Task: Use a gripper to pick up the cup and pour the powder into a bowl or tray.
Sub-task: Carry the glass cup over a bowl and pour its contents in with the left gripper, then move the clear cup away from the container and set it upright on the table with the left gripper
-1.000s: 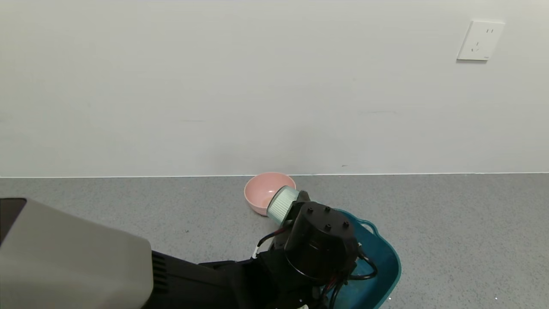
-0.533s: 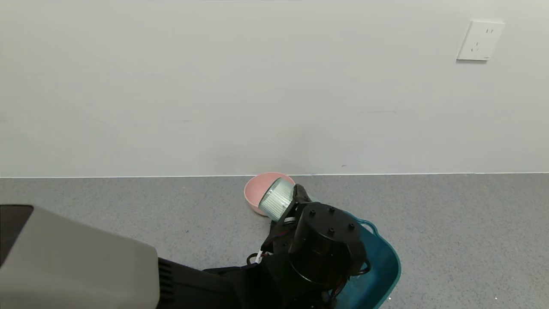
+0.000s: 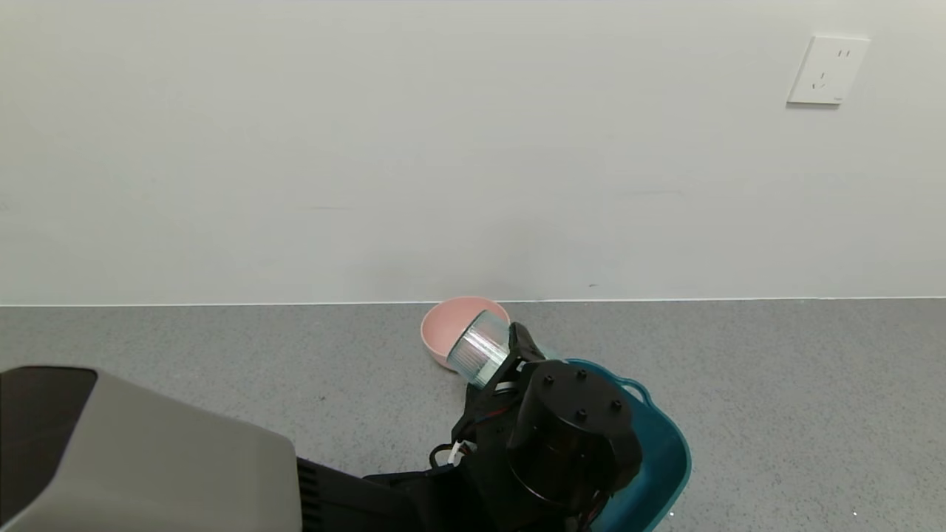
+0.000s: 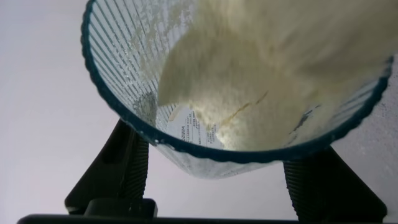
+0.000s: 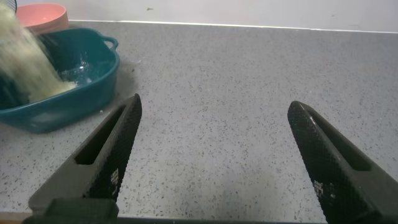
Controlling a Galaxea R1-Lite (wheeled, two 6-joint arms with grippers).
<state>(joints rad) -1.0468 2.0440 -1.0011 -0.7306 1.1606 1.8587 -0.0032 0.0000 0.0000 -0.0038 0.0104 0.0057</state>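
My left gripper [image 3: 511,353] is shut on the ribbed glass cup [image 3: 480,349] and holds it tipped on its side above the far rim of the teal basin [image 3: 665,443]. In the left wrist view the cup [image 4: 124,81] fills the picture between my two fingers [image 4: 124,168], with white powder [image 4: 261,74] sliding toward its mouth. In the right wrist view powder [image 5: 25,56] falls into the basin [image 5: 93,81], where a heap [image 5: 55,91] lies. My right gripper [image 5: 214,143] is open and empty, well above the grey counter to the right of the basin.
A small pink bowl [image 3: 447,332] stands just behind the cup near the wall; it also shows in the right wrist view [image 5: 42,15]. The grey speckled counter [image 3: 798,384] stretches to both sides. A wall socket [image 3: 826,70] is at the upper right.
My left wrist has rolled and shifted slightly right, tipping the cup further over the basin. The basin and pink bowl have not moved.
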